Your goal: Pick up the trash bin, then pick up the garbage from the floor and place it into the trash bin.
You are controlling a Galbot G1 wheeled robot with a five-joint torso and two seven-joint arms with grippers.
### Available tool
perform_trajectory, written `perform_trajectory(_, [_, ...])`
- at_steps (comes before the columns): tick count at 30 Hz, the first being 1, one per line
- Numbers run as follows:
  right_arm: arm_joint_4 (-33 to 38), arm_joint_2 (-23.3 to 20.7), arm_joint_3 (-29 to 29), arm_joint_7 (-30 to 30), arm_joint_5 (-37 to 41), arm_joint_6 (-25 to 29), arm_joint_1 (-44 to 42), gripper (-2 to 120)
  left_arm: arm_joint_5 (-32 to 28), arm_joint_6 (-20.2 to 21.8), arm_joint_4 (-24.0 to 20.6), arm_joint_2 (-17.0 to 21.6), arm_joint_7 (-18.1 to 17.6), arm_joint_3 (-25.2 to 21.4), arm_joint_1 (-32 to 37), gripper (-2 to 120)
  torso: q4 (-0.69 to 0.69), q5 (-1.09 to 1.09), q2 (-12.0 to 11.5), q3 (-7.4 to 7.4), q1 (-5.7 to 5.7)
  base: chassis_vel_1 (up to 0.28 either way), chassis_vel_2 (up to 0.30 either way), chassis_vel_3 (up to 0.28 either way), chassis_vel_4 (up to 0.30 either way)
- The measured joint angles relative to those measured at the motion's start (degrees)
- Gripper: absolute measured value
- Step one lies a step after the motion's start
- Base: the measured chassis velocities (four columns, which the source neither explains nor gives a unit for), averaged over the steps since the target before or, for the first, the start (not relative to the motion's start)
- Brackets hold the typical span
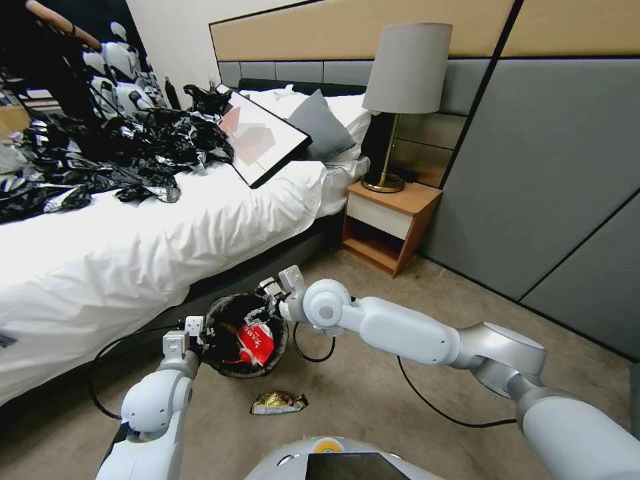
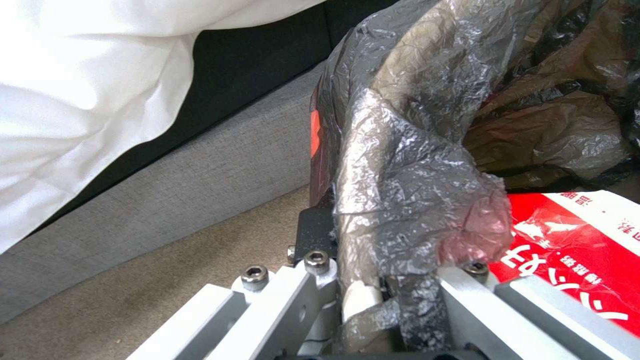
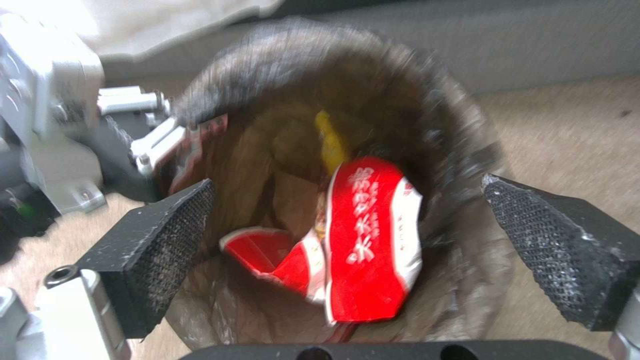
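Observation:
The trash bin [image 1: 230, 369] hangs low beside the bed with its black bag folded over the rim [image 2: 400, 190]. My left gripper [image 1: 193, 337] is shut on that rim at its left side, its fingers [image 2: 300, 295] clamped over the bag. My right gripper [image 1: 270, 303] hovers above the bin's mouth, open, with its black pads [image 3: 160, 240] spread wide and holding nothing. A red-and-white snack wrapper [image 3: 373, 240] lies inside the bin [image 3: 313, 45], on something brown and yellow. A gold foil wrapper [image 1: 279, 402] lies on the carpet in front of the bin.
The bed with a white duvet [image 1: 133, 247] runs along the left, carrying a heap of black plastic bags [image 1: 113, 153] and a framed picture [image 1: 260, 137]. A nightstand [image 1: 387, 223] with a lamp stands at the back. A black cable [image 1: 427, 400] loops over the carpet.

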Motion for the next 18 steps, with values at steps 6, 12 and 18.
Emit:
perform_trajectory(6, [-0.05,-3.1,5.63,-2.83,-9.55,0.43,-0.59,100,-2.79,0.0,-0.86,0.29,-0.87,-0.42,0.4,0,0.01,0.0,0.0,0.0,0.0,0.0,0.0,0.0,0.0])
perform_trajectory(12, [-1.52,-10.19,17.67,-9.33,-29.13,7.33,-6.48,100,-4.02,0.0,-2.4,1.15,-0.92,-2.06,0.9,0,0.0,0.01,0.0,0.0,0.0,0.0,0.0,0.0,0.0])
perform_trajectory(18, [-4.41,-15.87,34.65,-16.49,-51.06,20.74,-22.27,100,-4.37,0.0,-3.25,1.7,-0.91,-2.18,0.96,0,-0.02,0.02,0.0,0.0,0.0,0.0,0.0,0.0,0.0])
